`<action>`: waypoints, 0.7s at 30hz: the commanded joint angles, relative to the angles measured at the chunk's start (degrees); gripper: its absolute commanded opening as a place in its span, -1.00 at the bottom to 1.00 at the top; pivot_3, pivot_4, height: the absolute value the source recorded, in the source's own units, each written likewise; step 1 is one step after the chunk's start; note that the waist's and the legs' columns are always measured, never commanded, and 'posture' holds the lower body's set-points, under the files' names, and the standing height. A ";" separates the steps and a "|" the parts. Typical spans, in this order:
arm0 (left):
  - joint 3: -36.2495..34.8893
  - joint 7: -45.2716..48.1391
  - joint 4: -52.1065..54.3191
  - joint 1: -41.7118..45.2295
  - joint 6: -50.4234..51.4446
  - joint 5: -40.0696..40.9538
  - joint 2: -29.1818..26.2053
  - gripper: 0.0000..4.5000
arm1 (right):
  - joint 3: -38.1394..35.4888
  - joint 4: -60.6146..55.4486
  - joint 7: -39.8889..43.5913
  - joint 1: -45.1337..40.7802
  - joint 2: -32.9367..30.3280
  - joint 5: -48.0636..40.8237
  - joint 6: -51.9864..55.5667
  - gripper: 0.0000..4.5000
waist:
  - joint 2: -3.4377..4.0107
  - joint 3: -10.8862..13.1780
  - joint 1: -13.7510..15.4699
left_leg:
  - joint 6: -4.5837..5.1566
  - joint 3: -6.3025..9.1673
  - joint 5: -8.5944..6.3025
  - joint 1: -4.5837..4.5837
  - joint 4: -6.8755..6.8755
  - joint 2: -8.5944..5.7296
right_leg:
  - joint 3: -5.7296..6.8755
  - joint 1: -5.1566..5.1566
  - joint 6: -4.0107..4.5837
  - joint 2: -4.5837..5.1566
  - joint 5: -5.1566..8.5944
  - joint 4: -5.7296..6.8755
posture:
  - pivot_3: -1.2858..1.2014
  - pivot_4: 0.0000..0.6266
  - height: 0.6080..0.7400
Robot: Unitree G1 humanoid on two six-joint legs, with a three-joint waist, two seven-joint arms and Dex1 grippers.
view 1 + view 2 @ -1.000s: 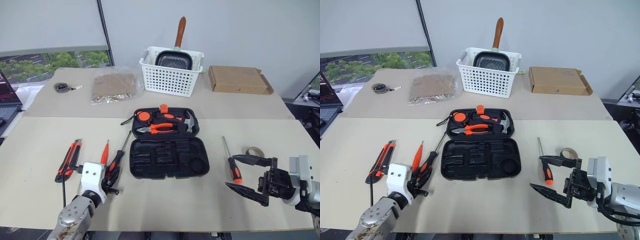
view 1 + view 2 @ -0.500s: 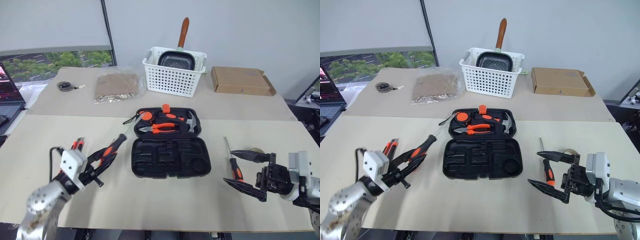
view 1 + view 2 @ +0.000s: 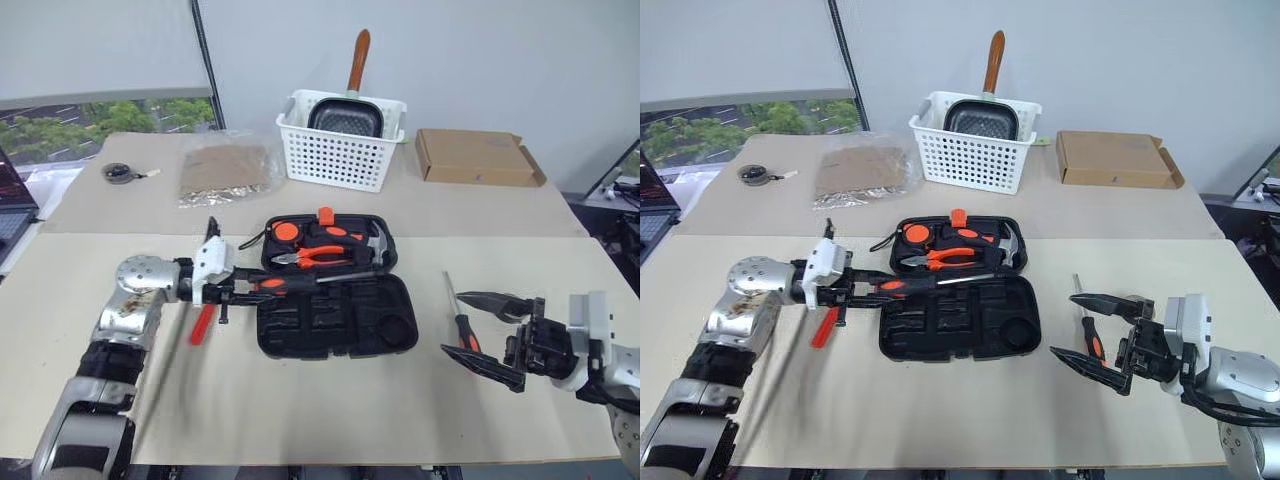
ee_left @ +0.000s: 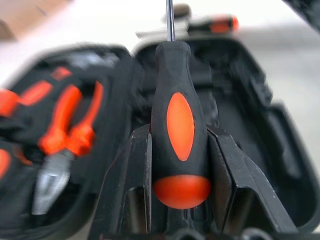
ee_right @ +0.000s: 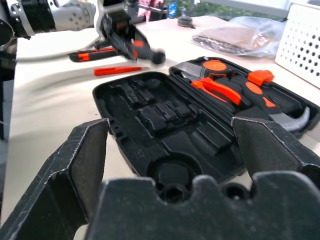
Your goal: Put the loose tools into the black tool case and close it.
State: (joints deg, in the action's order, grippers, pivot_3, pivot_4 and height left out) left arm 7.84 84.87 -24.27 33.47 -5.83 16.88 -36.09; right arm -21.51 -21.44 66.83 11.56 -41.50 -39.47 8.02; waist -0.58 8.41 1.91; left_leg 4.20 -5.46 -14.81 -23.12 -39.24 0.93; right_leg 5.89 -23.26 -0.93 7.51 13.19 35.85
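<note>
Your right gripper (image 3: 492, 329) waits open over the table's right side; your left gripper (image 3: 243, 287) clamps a long-shafted screwdriver (image 3: 310, 280) over the open black tool case (image 3: 335, 318). Next, judge its slot and lower it. Beyond, a beige table (image 3: 300, 400) carries a white basket (image 3: 340, 145).

I saw my left gripper (image 4: 182, 150) clamped on a screwdriver (image 4: 179, 125), black handle with orange inlay and butt, shaft pointing away over the open black tool case (image 4: 250, 105). Orange-handled pliers (image 4: 65, 130) sat in the case's other half, blurred.
</note>
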 commanded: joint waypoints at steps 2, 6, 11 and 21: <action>1.73 -3.15 -9.10 7.63 -5.74 -6.39 2.65 -0.57 | -2.02 -2.62 -2.45 1.19 1.18 0.91 -2.03 1.00 | -0.07 0.04 0.45 | 0.01 0.02 0.00 -0.02 0.00 0.00 | 0.00 -0.01 0.00 0.01 -0.01 0.00 | 0.03 -0.52 0.39; 2.93 -3.92 -13.21 10.11 -7.70 -9.36 4.11 -0.57 | -2.43 -1.99 -3.89 1.36 2.21 2.71 -3.86 1.00 | -0.07 0.04 0.52 | 0.08 0.07 -0.02 -0.08 -0.21 0.00 | -0.01 0.02 -0.16 0.02 -0.06 -0.01 | 0.03 -0.52 0.39; 4.31 -4.41 -15.92 11.41 -9.37 -12.92 3.97 -0.57 | -2.83 -1.67 -3.97 2.34 2.54 3.11 -5.06 1.00 | -0.07 0.04 0.20 | 0.19 0.07 -0.09 -0.15 -0.40 0.02 | -0.10 0.00 -0.18 0.03 -0.11 0.02 | 0.03 -0.52 0.39; 6.93 -6.62 -12.66 11.38 -5.63 -17.83 3.73 -0.57 | -2.52 -1.40 -4.42 2.02 2.43 3.37 -5.66 1.00 | -0.07 0.04 0.25 | 0.18 0.09 -0.08 -0.10 -0.56 0.07 | -0.16 0.03 -0.36 0.03 -0.05 0.12 | 0.03 -0.52 0.39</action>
State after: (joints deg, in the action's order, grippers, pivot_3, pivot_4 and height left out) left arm 13.70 78.63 -38.54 44.97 -12.73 0.38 -31.88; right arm -22.87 -21.95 62.78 14.20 -39.00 -36.05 3.84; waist -0.64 8.46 2.16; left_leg 4.39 -5.37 -14.90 -23.22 -39.81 1.00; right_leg 5.71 -23.23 -1.30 7.54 13.14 35.98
